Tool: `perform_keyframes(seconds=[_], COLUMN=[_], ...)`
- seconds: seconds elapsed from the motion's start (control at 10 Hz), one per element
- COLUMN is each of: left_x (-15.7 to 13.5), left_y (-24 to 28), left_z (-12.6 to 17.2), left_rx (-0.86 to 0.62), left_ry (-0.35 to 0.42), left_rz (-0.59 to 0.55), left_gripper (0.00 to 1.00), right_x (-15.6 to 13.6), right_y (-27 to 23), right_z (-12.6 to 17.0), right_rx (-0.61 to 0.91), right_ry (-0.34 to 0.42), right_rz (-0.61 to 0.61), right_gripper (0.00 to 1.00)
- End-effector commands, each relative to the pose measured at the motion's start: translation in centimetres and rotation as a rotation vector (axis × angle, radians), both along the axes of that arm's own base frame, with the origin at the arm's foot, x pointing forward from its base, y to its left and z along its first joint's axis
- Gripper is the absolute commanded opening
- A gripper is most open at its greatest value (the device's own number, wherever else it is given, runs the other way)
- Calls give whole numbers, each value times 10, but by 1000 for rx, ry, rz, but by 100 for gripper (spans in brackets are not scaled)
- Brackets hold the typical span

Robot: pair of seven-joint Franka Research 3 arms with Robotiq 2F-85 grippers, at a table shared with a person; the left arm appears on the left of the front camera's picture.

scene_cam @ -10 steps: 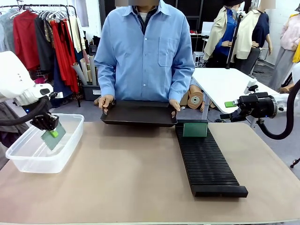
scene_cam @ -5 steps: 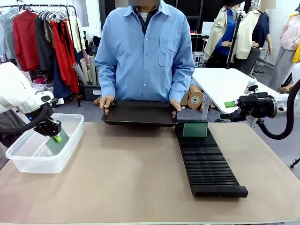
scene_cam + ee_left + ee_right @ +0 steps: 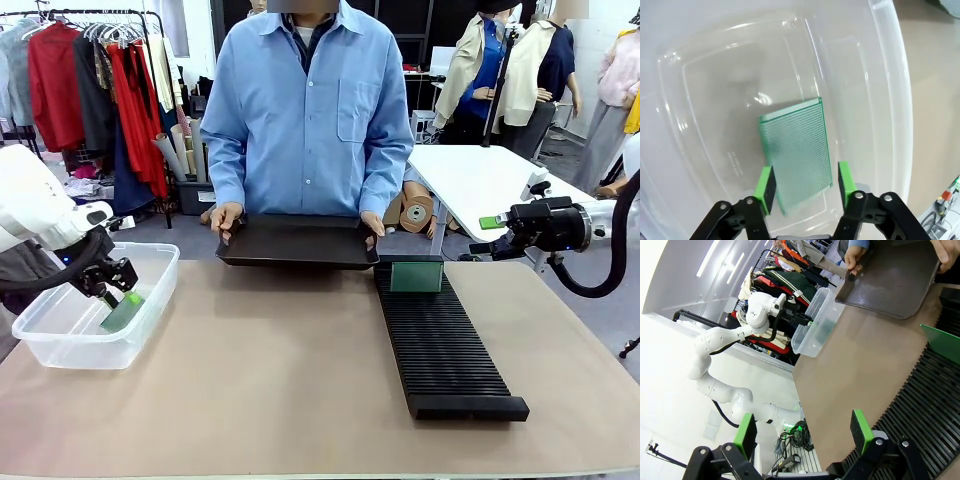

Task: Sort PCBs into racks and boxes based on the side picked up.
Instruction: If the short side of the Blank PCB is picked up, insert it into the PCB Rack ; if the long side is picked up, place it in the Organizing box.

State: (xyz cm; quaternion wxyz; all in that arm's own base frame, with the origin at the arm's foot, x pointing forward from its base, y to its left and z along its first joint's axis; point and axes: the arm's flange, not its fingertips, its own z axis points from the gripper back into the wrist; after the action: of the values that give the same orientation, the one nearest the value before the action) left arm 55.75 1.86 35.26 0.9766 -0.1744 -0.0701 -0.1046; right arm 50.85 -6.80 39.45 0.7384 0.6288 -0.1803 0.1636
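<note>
My left gripper (image 3: 113, 291) hangs inside the clear box (image 3: 40, 345) at the table's left, its jaws open. A green PCB (image 3: 122, 314) lies on the box floor just below it. In the left wrist view that PCB (image 3: 797, 150) rests flat between and beyond my green pads (image 3: 765, 182), with a gap at its right edge. The long black rack (image 3: 445, 350) lies right of centre, one PCB (image 3: 416, 276) standing in its far slots. My right gripper (image 3: 483, 236) hovers open off the table's far right corner; its wrist view has the rack (image 3: 930, 405) below its gripper (image 3: 803, 432).
A person in a blue shirt at the far side holds a flat black tray (image 3: 297, 242) by both handles at the table edge. A white table (image 3: 480, 180) stands behind my right gripper. Bare tan tabletop (image 3: 260, 370) lies between box and rack.
My left gripper moved down in the box and opened. The PCB it held now lies on the box floor. The right arm, tray and rack have not moved.
</note>
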Motion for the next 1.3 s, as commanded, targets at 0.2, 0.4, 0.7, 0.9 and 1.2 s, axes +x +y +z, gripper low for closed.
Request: perform_keyframes(seconds=[0.2, 0.4, 0.7, 0.9, 1.2], left_x=[-10, -21, -30, -19, -19], left_y=[-4, -10, -16, -10, -10], left_z=[35, 52, 64, 63, 63], left_rx=[66, 104, 139, 106, 106], left_ry=[-51, -64, -67, -70, -70], left_rz=[14, 35, 41, 21, 21], left_gripper=[100, 100, 100, 100, 100], right_x=[0, 0, 0, 0, 0], right_y=[0, 0, 0, 0, 0], right_z=[1, 1, 1, 1, 1], right_rx=[-5, -5, -5, -5, -5], right_ry=[-12, -12, -12, -12, -12], right_rz=[-2, -2, -2, -2, -2], right_gripper=[100, 100, 100, 100, 100])
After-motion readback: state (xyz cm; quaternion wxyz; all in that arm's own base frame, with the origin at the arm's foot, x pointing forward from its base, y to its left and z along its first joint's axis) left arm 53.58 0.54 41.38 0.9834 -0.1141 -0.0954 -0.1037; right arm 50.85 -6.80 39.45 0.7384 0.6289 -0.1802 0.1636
